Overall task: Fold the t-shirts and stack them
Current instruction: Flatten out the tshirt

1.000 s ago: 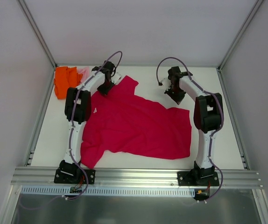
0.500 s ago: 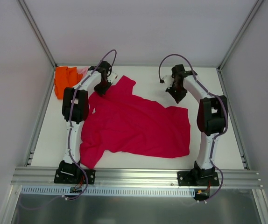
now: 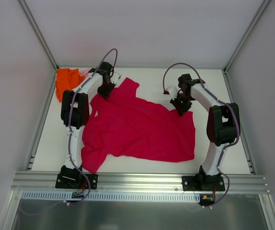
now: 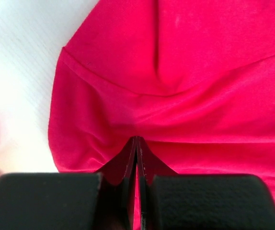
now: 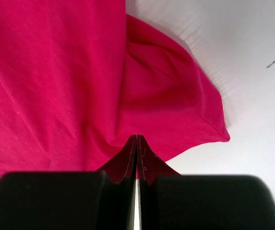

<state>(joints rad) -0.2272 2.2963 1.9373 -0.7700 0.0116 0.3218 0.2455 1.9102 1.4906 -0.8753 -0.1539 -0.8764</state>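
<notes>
A large crimson-red t-shirt lies spread out on the white table. My left gripper is shut, with its tips down on the shirt's far-left part, beside the sleeve. In the left wrist view, folds of the red cloth run toward the closed tips. My right gripper is also shut and sits at the shirt's far-right corner. There the cloth puckers around its tips, and bare table shows beside them. A bright orange t-shirt lies bunched in the far-left corner, with a pale pink t-shirt peeking out beside it.
White walls close in the table on three sides, with slanted metal posts at the far corners. An aluminium rail carrying both arm bases runs along the near edge. Bare table shows to the right of the red shirt.
The right gripper, still shut, has moved from bare table toward me onto the shirt's far-right corner. The left gripper has shifted slightly left at the sleeve, and the cloth there has bunched a little.
</notes>
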